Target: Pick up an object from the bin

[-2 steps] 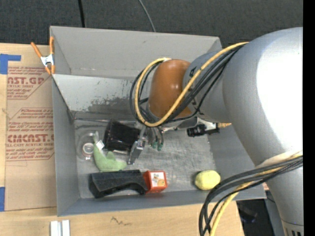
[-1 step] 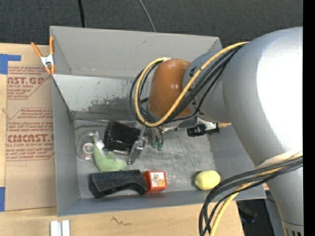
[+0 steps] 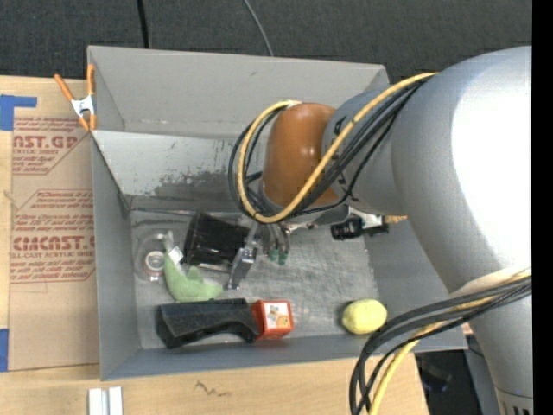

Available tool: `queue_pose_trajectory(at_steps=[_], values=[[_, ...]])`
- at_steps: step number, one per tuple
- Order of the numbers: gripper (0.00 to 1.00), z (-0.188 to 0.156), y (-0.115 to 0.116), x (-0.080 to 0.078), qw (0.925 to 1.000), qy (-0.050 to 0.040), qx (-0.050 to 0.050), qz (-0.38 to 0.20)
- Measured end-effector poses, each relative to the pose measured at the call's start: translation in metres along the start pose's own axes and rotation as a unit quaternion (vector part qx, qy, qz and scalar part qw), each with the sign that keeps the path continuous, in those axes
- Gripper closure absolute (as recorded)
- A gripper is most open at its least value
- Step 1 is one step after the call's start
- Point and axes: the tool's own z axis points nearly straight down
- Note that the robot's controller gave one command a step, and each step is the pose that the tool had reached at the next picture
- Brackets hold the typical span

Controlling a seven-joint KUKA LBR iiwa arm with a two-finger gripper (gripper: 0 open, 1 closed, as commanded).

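My gripper (image 3: 261, 258) hangs below the orange wrist cover over the middle of the bin floor. It is open, and I see nothing between its fingers. Its left fingertip (image 3: 242, 268) touches or nearly touches the right edge of a black boxy object (image 3: 210, 239) that lies tilted near the back of the floor. A pale green soft piece (image 3: 191, 284) lies just left of and below that fingertip. Along the front wall lies a black handle-shaped tool (image 3: 206, 322) with a small red-orange block (image 3: 276, 316) at its right end.
A yellow ball (image 3: 364, 316) rests in the front right corner. A small clear round item (image 3: 154, 258) sits at the left wall. The arm and its cables cover the bin's right side. Bare floor shows between the gripper and the yellow ball.
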Motion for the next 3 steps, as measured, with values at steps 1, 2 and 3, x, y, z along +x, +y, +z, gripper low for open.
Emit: queue_pose_trajectory(at_steps=[1,2,3], values=[[1.0,-0.009,-0.003,0.002,1.0,0.0045,0.004,0.001],[1.0,-0.03,-0.003,0.002,1.0,0.0048,0.004,0.001],[1.0,-0.043,-0.001,0.0,1.0,0.0011,0.003,0.001]])
